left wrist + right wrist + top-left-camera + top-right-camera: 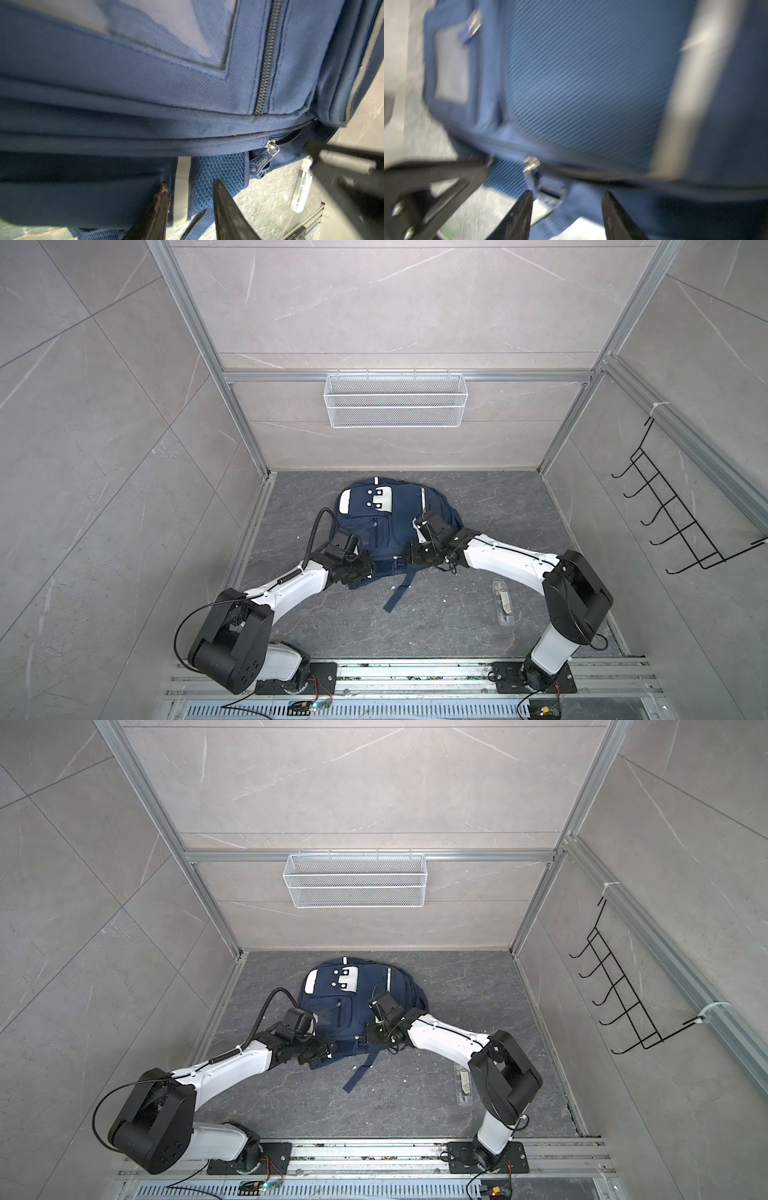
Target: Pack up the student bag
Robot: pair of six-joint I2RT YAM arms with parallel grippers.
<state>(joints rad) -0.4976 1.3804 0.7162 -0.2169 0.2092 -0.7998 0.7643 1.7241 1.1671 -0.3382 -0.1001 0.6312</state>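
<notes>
The student bag (390, 522) (353, 1002), navy with white patches, lies front up on the dark floor in both top views. My left gripper (362, 569) (322, 1052) is at its near left corner. In the left wrist view its jaws (190, 191) stand apart over a mesh shoulder strap (207, 174) with a silver stripe. A zipper pull (272, 148) hangs just beyond. My right gripper (417, 554) (371, 1031) is at the bag's near right edge. The right wrist view is blurred; the jaws (568, 194) stand apart over navy fabric near a metal zipper pull (531, 163).
A clear plastic case (503, 602) (301, 187) lies on the floor at the right. A loose bag strap (400, 591) trails toward the front. A white wire basket (395, 400) hangs on the back wall and a black hook rack (673, 506) on the right wall.
</notes>
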